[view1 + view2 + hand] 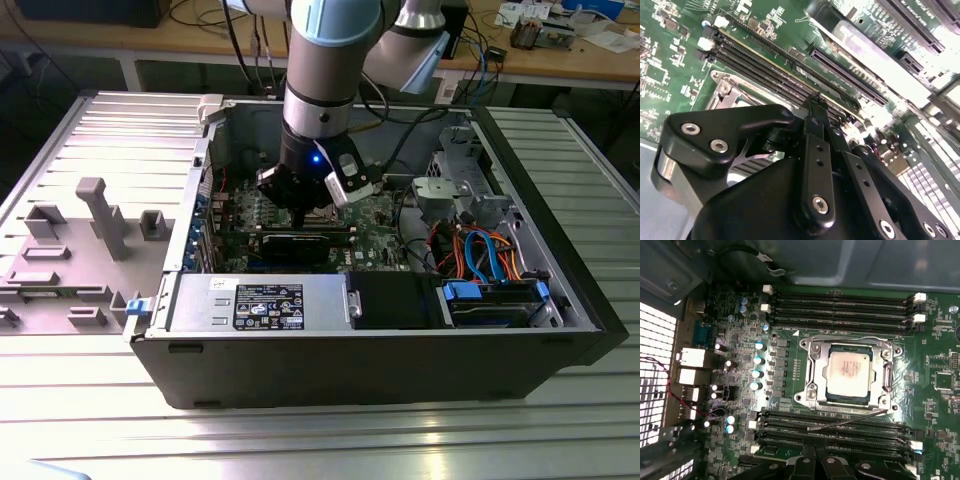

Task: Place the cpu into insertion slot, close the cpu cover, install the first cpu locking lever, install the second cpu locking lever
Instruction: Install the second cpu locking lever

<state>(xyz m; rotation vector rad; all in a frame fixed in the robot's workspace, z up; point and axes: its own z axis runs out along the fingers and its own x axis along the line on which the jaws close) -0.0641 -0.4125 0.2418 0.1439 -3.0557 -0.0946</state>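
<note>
Your gripper (812, 463) near-shut, empty, hovers just beside memory slots (835, 432). Cpu (848, 371) seated in insertion slot (815, 371); thin locking lever (847, 421) lies between, slanted.

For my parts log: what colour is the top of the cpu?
Silver-grey with a pale, slightly pinkish sheen; the cpu shows best in the first wrist view.

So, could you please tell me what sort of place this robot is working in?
Probably an electronics or robotics lab: an open computer case sits on a ribbed metal table, with cable-strewn wooden workbenches behind the arm.
</note>
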